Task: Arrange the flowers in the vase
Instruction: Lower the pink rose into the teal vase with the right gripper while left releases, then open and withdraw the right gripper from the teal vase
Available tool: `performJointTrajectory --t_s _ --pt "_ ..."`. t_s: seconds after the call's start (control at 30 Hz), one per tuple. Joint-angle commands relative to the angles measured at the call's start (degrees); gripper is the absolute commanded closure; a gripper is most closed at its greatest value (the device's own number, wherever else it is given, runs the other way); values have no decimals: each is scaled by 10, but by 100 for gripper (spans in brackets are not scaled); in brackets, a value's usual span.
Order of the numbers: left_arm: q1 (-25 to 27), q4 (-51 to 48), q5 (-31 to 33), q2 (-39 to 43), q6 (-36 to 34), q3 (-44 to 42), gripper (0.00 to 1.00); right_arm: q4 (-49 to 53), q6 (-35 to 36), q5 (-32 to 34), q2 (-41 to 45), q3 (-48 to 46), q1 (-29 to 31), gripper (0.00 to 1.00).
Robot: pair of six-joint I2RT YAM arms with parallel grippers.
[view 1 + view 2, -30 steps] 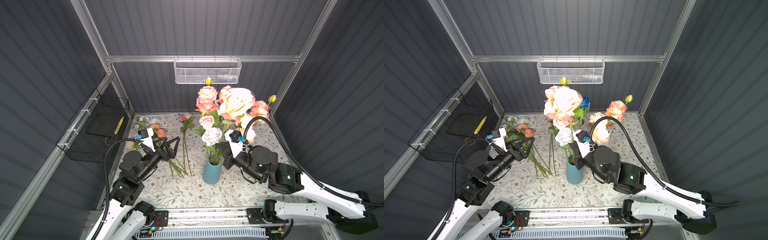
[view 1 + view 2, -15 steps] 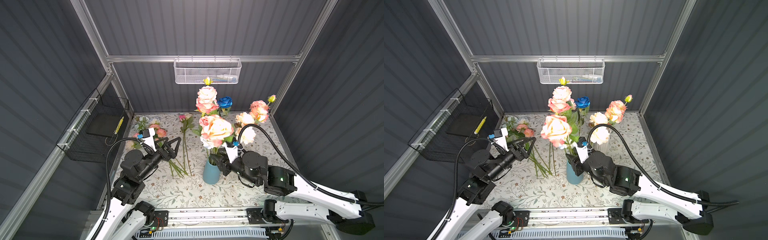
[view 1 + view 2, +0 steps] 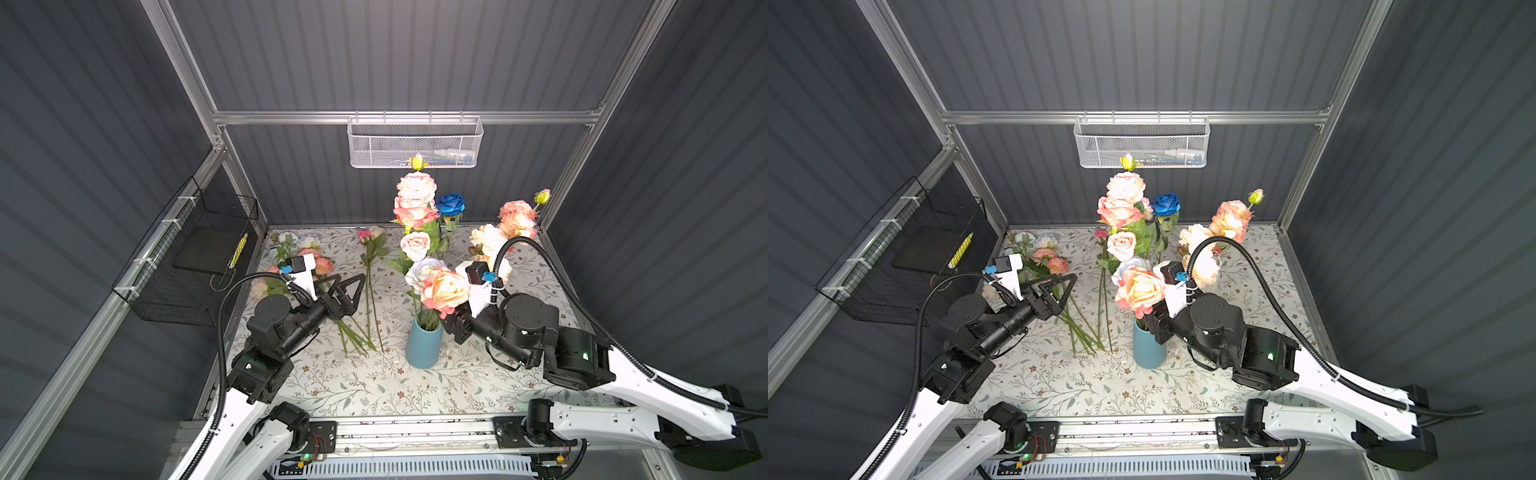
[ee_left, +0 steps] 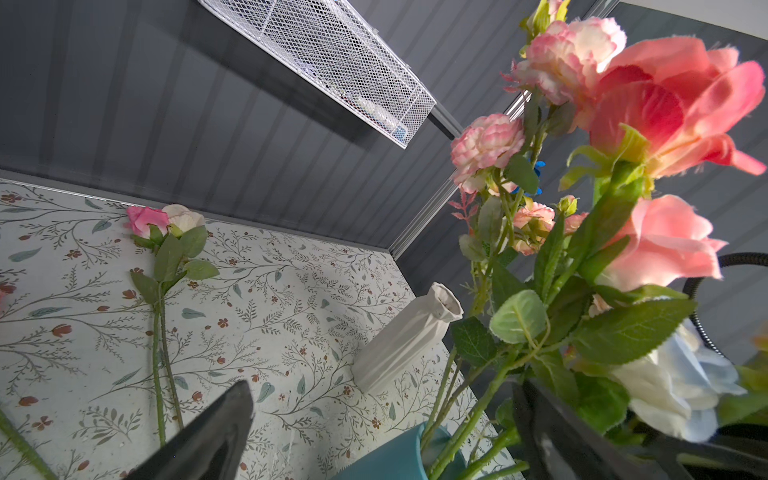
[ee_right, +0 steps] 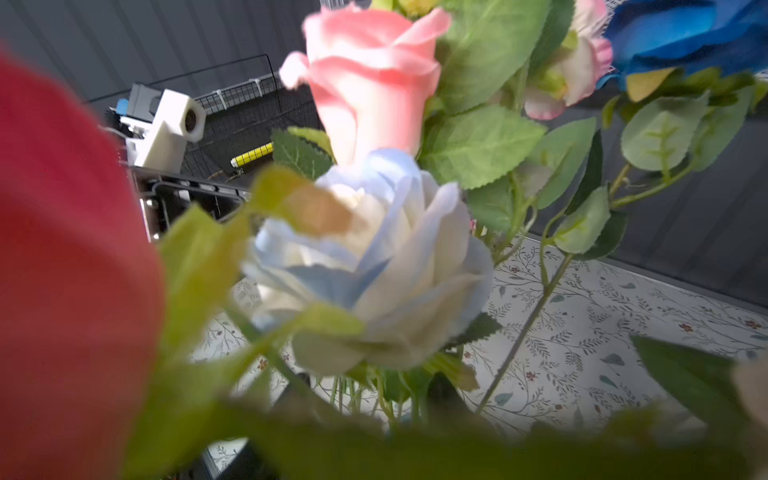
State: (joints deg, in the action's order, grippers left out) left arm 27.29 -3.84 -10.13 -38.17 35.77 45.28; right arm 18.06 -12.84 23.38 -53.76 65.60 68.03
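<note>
My left tool (image 3: 358, 295) is spread wide near loose flowers (image 3: 309, 259) lying on the desk (image 3: 374, 386). More flowers stand in the teal vase (image 3: 423, 349). They partly cover the right tool (image 3: 451, 326) beside its mouth, but its jaws are about half open. Only the left wrist view shows a white vase (image 4: 409, 338).

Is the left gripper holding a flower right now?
No, in a top view the left gripper has its jaws wide open with nothing between them, and the loose flower stems lie untouched nearby.
</note>
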Motion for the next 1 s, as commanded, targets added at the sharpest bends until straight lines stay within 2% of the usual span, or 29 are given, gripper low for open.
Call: performJointTrajectory --t_s 0.0,0.03,0.13,0.23,0.3,0.43,0.53,0.67,0.83,0.97 --pt "-2 10 -12 -2 4 9 0 6 5 5 -10 13 3 70" --pt "-2 10 -13 -3 4 9 0 8 4 4 -12 14 3 77" --pt "-2 12 -15 -5 6 7 0 12 -1 3 -17 9 3 89" --pt "-2 15 -18 -7 6 2 0 17 -10 -2 -22 -1 3 91" --pt "-1 12 -14 -6 6 1 0 24 -17 -3 -25 -2 5 84" --pt "-2 -8 6 -2 2 5 0 22 -14 -8 -9 -4 14 46" --pt "-2 -17 14 -5 2 8 0 24 -14 -39 7 -6 13 32" --pt "-2 -22 22 -10 4 9 0 39 -21 -73 28 -7 13 22" --pt "-2 -45 55 -17 8 14 0 78 -40 -102 69 -15 13 17" --pt "-1 -45 57 -29 10 12 0 92 -54 -113 112 -33 13 14"
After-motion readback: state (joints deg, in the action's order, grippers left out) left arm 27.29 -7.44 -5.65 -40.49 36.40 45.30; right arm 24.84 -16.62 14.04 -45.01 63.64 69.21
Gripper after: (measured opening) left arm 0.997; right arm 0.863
